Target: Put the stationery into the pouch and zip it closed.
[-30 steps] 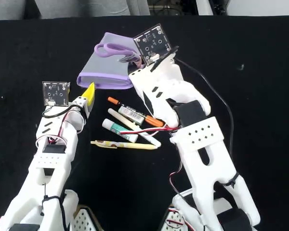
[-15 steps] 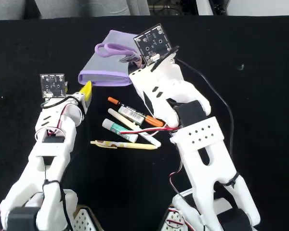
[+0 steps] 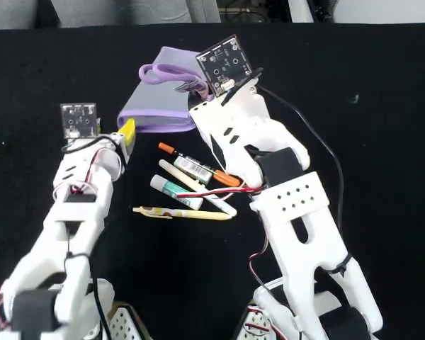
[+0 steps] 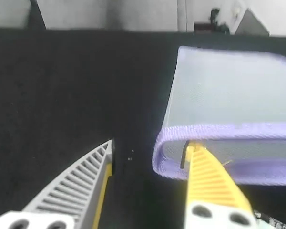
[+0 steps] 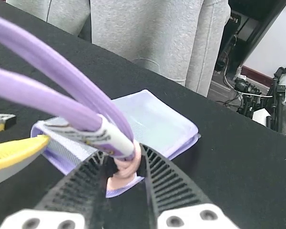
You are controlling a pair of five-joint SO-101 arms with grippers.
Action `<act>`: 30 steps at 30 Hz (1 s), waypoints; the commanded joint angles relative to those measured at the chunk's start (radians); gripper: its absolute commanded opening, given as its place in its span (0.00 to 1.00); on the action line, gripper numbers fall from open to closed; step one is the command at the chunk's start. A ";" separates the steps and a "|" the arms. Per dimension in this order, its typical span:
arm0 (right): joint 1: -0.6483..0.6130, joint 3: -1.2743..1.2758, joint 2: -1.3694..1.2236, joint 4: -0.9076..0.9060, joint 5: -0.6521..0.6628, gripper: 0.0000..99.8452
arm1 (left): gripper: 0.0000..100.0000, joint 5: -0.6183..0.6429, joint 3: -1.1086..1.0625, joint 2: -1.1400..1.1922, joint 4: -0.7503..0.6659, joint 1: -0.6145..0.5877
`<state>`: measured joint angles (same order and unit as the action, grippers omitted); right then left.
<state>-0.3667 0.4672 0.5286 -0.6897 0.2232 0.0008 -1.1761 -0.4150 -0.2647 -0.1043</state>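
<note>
The purple strap sits clamped in the right gripper (image 5: 125, 162) above the pouch (image 5: 157, 124), whose corner the spread-fingered left gripper (image 4: 150, 144) seemingly touches.

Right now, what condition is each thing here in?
Purple fabric pouch: unzipped, mouth open.
Purple pouch strap: held over the pouch.
Right claw: shut on the strap.
Left claw: open, yellow finger at the pouch's rim.
Pens and markers: loose on the black table, outside the pouch.

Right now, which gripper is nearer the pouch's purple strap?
Right: the right gripper clamps the strap of the lilac fabric pouch; the left gripper sits at the pouch's edge.
</note>
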 commanded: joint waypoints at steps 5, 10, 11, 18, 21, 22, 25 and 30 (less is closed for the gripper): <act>-0.014 -0.047 0.004 0.009 -0.008 0.01 | 0.25 0.012 0.054 0.052 -0.193 0.002; -0.014 -0.045 0.004 0.009 -0.008 0.01 | 0.25 0.011 0.042 0.063 -0.264 0.044; -0.014 -0.045 0.004 0.009 -0.008 0.01 | 0.25 0.011 0.047 0.066 -0.264 0.045; -0.014 -0.045 0.004 0.008 -0.006 0.01 | 0.25 0.006 0.173 0.222 -0.264 0.044; -0.014 -0.045 0.004 0.008 -0.005 0.01 | 0.25 0.006 0.236 0.301 -0.265 0.044; -0.014 -0.045 0.004 0.008 -0.003 0.01 | 0.25 0.006 0.252 0.322 -0.269 0.044; -0.014 -0.045 0.004 0.009 -0.003 0.01 | 0.25 0.005 0.292 0.348 -0.267 0.051; -0.014 -0.045 -0.001 0.015 -0.008 0.01 | 0.24 0.005 0.306 0.350 -0.267 0.101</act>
<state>-0.3682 0.4672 0.5286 -0.6897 0.2232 0.0008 -0.9321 -0.0575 -0.5086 -0.0476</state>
